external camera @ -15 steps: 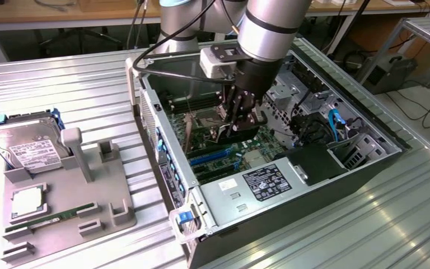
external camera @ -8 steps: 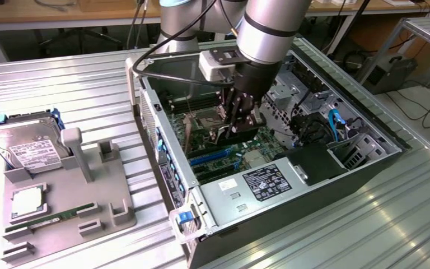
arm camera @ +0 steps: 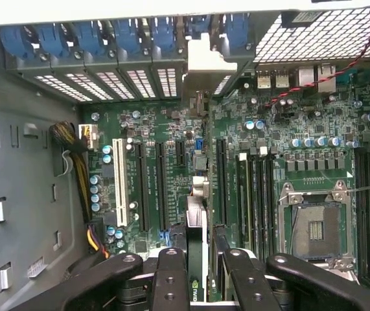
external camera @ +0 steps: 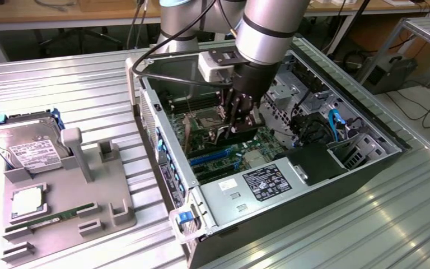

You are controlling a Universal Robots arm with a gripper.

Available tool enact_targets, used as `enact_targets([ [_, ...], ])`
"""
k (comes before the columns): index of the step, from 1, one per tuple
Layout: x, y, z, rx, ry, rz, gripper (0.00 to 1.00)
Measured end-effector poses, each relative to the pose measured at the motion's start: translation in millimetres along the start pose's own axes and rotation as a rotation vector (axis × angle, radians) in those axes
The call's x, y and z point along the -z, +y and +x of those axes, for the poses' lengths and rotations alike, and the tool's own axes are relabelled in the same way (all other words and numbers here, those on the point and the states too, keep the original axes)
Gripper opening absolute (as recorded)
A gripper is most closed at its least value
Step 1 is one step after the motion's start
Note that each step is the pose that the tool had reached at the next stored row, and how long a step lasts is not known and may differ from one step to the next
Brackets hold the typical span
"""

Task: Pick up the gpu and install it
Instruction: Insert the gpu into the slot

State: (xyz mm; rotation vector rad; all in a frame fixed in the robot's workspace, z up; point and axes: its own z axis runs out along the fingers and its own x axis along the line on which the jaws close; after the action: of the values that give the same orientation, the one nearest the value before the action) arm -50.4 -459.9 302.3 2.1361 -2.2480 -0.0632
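The tool [arm camera: 202, 259] is clamped on the gpu [arm camera: 196, 223], which hangs edge-down over the motherboard [arm camera: 165, 126] slots inside the open case [external camera: 312, 224] mid-bench [external camera: 65, 89]. I'd judge the card light, stiff and fragile, best gripped along its top edge.

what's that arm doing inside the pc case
The robot arm is down inside the open computer case. Its end effector holds the gpu on edge between its fingers, over the motherboard by the long expansion slots. Whether the card sits in a slot I cannot tell. Outside the case, on the exterior view's left, a hard drive and a memory stick lie on a grey tray.
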Motion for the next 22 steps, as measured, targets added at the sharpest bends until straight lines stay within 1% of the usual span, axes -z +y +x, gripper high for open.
enact_targets([
  [1, -0.5, 0.2, -0.6, 0.000, 0.0000, 0.0012, 0.26],
  [5, -3.3, 3.3, -1.5, 0.000, -0.0005, 0.0124, 0.26],
  [9, -7.4, 10.9, -1.6, 0.000, -0.0011, 0.0255, 0.26],
  [13, -10.9, 15.2, -1.4, 0.000, 0.0008, 0.0357, 0.26],
  [14, -11.9, 17.0, -1.3, 0.000, 0.0016, 0.0366, 0.26],
  [17, -13.9, 19.1, -1.2, 0.000, 0.0017, 0.0368, 0.26],
  [19, -25.7, 19.7, 2.3, 0.000, 0.0018, 0.0368, 0.26],
  [20, -27.2, 21.4, 2.4, 0.000, 0.0019, 0.0361, 0.26],
  [21, -29.1, 22.1, 2.3, 0.000, -0.0039, 0.0329, 0.26],
  [22, -34.8, 21.9, 1.6, 0.014, -0.0249, 0.0279, 0.26],
])
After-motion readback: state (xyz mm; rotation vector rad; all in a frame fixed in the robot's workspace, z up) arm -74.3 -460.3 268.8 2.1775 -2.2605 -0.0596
